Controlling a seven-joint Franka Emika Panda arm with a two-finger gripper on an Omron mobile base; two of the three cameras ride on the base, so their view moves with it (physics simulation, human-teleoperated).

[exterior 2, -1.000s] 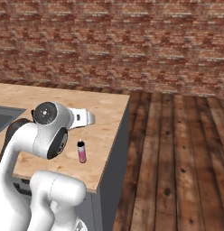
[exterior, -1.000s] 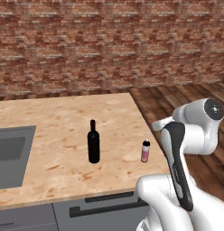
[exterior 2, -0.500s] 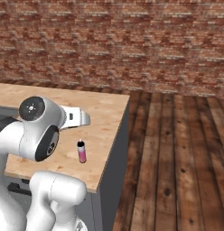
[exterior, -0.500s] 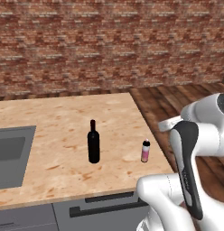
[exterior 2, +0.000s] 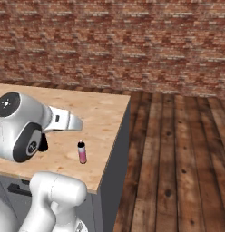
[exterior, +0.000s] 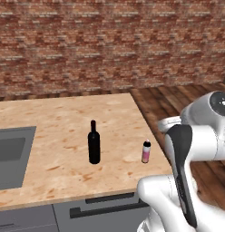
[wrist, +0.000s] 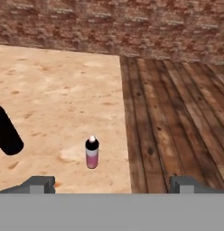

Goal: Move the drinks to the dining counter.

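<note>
Two drinks stand on the dining counter [exterior: 51, 122]: the black wine bottle [exterior: 94, 144] and, at its three o'clock, the small pink bottle [exterior: 146, 152], both upright, long axes vertical, caps up. No other drink is in sight. The gripper [wrist: 111, 184] hangs above, jaws spread wide, holding nothing.

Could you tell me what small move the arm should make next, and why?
Probably pull the open gripper back and away from the dining counter. The black wine bottle and the small pink bottle already stand upright on its wood top, apart from each other, and the fingertips grip nothing, so another drink may need fetching.
</note>
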